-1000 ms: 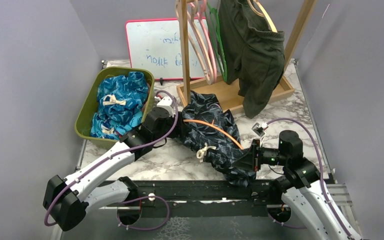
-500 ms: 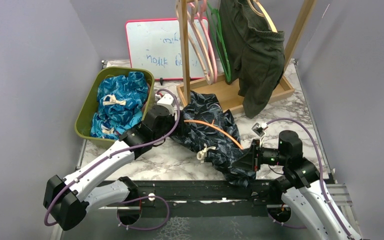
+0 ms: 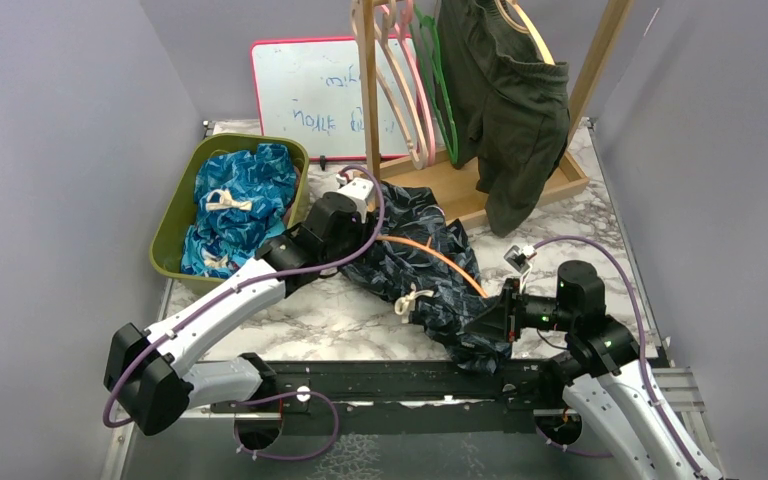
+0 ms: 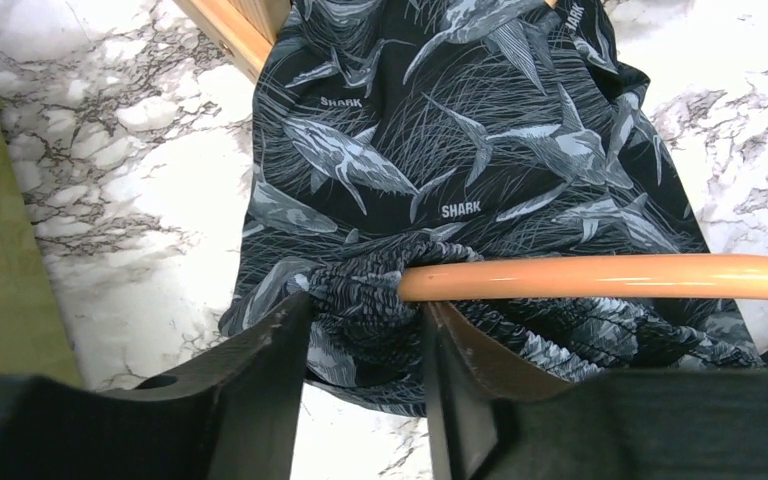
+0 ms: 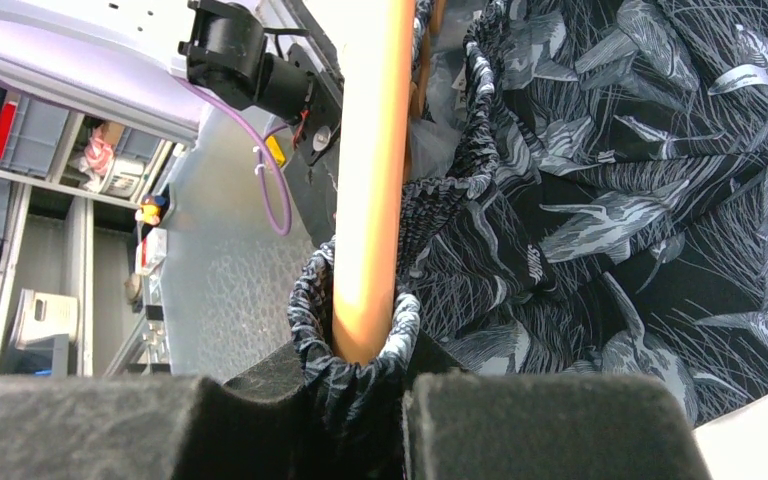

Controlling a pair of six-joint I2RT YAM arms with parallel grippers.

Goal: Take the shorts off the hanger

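Top view. Marble table [image 3: 340, 310] fills the middle of the frame. Wooden rack [image 3: 368, 90] stands at upper centre. Olive shorts [image 3: 510, 110] hang from it at upper right, on a hanger. Whiteboard [image 3: 300, 90] leans on the back wall, upper left of the rack post. Green bin [image 3: 172, 222] sits at centre left with blue shorts [image 3: 240, 200] piled in it.

Navy shorts [image 3: 420, 250], shark print, lie crumpled on the table at centre. Their upper edge lies against the rack's base tray [image 3: 440, 185]. An orange hanger [image 3: 435, 257] runs through the waistband, from centre down to lower right. Empty pink hangers [image 3: 410, 90] and a green one [image 3: 438, 90] hang on the rack, left of the olive shorts.

My left arm lies between bin and navy shorts and hides their left edge in the top view.

Left gripper [image 4: 365, 310]: jaws partly spread, straddling the gathered waistband at the hanger's end. Cloth fills the gap. I cannot tell whether the pads press it.

Right gripper [image 5: 360, 370], lower right of the top view: pressed together on the navy waistband, the hanger's other end wrapped in that cloth just above my fingers.

White drawstring [image 3: 410, 298] lies on the cloth, centre.
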